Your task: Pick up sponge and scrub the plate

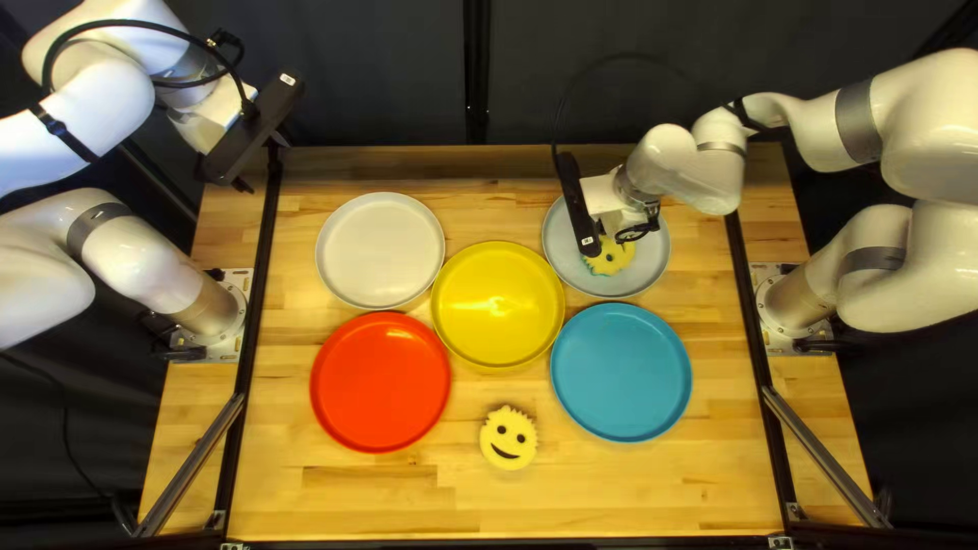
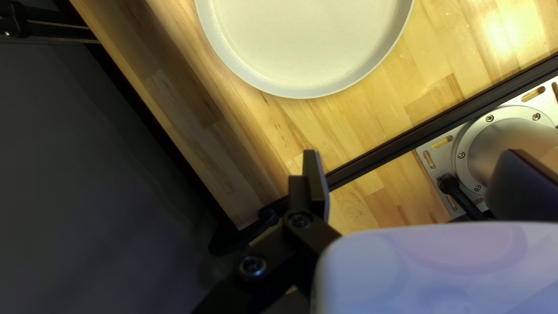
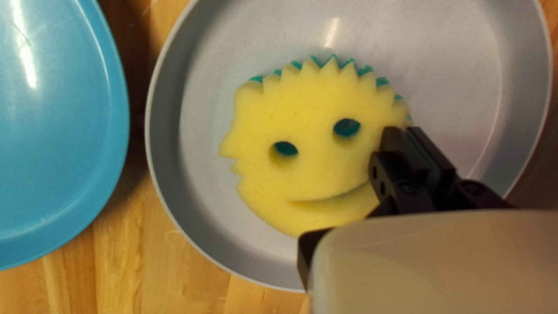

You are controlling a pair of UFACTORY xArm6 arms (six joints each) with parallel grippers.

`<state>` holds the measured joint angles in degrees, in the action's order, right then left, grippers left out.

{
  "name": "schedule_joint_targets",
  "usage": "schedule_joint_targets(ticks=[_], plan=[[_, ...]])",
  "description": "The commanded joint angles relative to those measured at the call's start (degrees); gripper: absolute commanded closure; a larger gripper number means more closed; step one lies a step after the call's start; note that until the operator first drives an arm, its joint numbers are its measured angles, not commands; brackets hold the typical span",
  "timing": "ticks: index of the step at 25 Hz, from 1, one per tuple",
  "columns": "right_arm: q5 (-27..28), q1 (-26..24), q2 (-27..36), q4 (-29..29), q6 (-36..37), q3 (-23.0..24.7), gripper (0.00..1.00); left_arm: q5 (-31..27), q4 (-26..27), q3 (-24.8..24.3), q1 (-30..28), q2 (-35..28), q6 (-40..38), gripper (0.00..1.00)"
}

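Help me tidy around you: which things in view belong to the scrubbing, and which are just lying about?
Part of the job, it seems:
- sponge on the grey plate
- grey plate
- right arm, over both

Just lying about:
- off-white plate
- yellow plate
- red plate
- blue plate
- spare sponge on the table

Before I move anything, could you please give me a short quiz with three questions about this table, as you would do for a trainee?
1. Which plate has a sponge in it?
a) the yellow plate
b) the gray plate
c) none of them
2. True or false: the blue plate is closer than the gray plate to the near edge of the table.
3. Give a number: how many plates show in the top left view?

Key: 1 b; 2 true; 3 five.
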<state>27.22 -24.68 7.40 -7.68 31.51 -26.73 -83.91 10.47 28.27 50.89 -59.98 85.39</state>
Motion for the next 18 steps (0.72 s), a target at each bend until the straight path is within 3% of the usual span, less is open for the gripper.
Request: schedule_joint_targets(ticks=[1, 8, 18], plan=[[-1.49, -5.14, -2.58, 5.28, 9.05, -2.36, 1.0, 0.0, 0.0, 0.0, 0.0, 0.0, 0.0, 0.0], [-0.93, -9.73, -5.89, 10.9, 17.73, -6.52, 1.0, 0.0, 0.0, 0.0, 0.0, 0.0, 0.0, 0.0], [-2.26, -2.17, 0.66, 6.77, 9.51, 0.79, 1.0, 0.0, 0.0, 0.0, 0.0, 0.0, 0.0, 0.0]])
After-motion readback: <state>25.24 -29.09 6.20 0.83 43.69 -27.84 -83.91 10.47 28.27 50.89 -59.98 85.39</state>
